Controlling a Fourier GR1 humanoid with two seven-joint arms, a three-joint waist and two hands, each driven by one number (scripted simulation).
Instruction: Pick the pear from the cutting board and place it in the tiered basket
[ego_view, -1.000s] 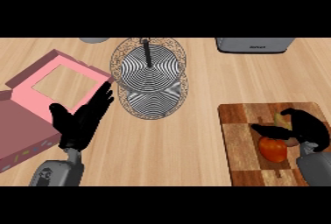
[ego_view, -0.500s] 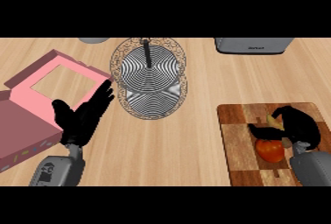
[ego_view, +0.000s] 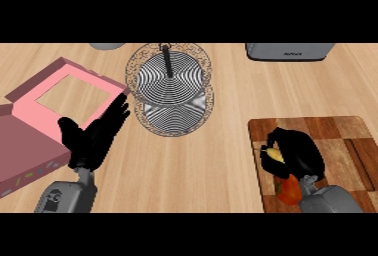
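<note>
Now right robot hand curled round pear over cutting board.

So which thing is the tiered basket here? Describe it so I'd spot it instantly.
Start at the wooden counter and look to its far middle, between the pink box and the cutting board. The tiered basket is the round wire piece there, patterned with black-and-white rings, unlike its solid-coloured neighbours.
</note>
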